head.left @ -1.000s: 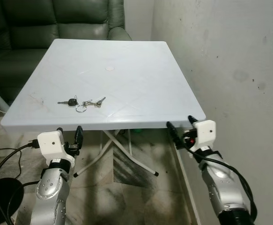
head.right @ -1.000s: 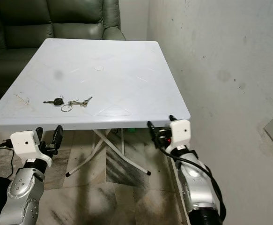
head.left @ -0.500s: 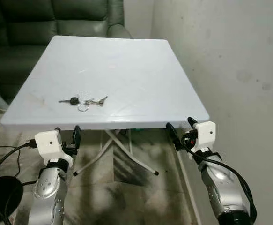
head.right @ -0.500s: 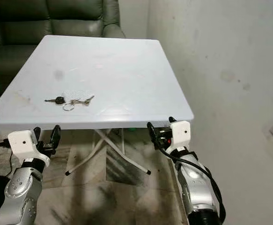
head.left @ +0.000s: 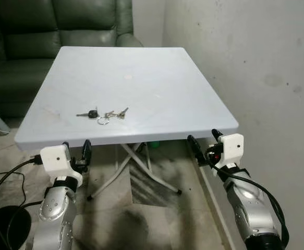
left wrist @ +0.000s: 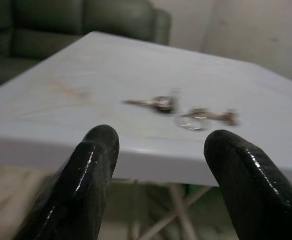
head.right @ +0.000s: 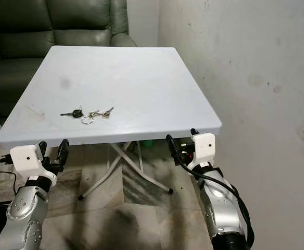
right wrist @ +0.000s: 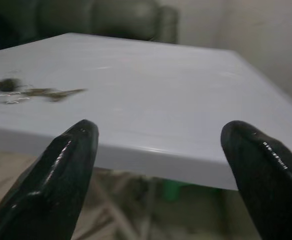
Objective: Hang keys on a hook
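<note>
A big dark green sofa (head.left: pixel 63 31) sits at the back, and a pale wall (head.left: pixel 256 62) with little marks on it runs down the right side. In front of the sofa is a square white worktop (head.left: pixel 157 78) on thin folding legs (head.left: pixel 136 166), standing on a stained floor (head.left: pixel 157 219). The left gripper (head.left: pixel 75 152) is held up just in front of the near edge of the worktop, a little higher than it, on the left, and its two black fingers (left wrist: pixel 85 175) are spread wide apart with nothing between them. The right gripper (head.left: pixel 204 146) is held up by the near right corner of the worktop, and its fingers (right wrist: pixel 60 170) are wide apart too (nothing is in them). A black cable (head.left: pixel 5 182) loops down from the left arm. The keys (head.left: pixel 102 114) lie flat on the worktop, towards its near left part, well apart from both grippers: one key with a dark head, then a ring and some small silver keys in a row.
</note>
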Motion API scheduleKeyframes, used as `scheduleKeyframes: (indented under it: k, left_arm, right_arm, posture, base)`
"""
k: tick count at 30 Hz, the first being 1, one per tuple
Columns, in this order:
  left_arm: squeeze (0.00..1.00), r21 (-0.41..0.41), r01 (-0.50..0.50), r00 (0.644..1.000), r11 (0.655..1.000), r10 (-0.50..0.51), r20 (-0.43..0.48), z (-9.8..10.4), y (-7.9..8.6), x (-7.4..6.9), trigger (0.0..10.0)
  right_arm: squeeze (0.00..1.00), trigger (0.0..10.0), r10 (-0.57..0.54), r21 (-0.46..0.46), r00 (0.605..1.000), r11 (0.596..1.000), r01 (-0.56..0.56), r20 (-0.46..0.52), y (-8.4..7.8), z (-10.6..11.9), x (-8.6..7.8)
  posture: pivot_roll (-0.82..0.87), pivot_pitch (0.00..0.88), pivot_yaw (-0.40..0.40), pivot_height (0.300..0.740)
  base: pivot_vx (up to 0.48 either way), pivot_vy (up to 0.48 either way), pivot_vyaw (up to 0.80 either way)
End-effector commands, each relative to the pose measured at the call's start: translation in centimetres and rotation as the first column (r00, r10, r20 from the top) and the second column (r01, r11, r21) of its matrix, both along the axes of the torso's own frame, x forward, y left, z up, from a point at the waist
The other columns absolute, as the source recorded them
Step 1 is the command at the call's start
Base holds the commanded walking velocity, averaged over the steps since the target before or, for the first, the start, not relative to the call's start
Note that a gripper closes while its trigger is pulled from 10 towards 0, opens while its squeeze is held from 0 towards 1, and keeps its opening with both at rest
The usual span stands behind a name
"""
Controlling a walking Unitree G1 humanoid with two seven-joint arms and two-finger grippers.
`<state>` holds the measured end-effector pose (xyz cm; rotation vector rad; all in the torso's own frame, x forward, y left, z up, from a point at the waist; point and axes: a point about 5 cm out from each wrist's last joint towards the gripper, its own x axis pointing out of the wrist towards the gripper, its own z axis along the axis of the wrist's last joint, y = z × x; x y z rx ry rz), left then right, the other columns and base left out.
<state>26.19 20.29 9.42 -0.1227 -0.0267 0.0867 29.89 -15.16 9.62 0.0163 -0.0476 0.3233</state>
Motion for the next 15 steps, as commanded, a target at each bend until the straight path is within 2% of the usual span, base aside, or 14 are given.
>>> scheduleKeyframes:
  k: [1,15]
  left_arm:
    - [0.0,0.006,-0.01,1.0,1.0,0.01,0.002,0.22,0.29,0.07,10.0]
    - [0.0,0.0,-0.011,1.0,1.0,0.011,0.001,0.2,0.14,0.11,10.0]
  right_arm:
    - [0.0,10.0,0.021,0.0,0.999,1.0,-0.021,0.028,0.38,0.83,0.32]
    - [0.0,10.0,0.031,0.001,0.999,1.0,-0.031,0.025,0.33,0.93,0.34]
  posture:
    - [-0.02,0.029,-0.041,0.74]
    - [-0.02,0.023,-0.049,0.74]
  base:
    - [0.0,0.48,0.0]
    - [0.0,0.48,0.0]
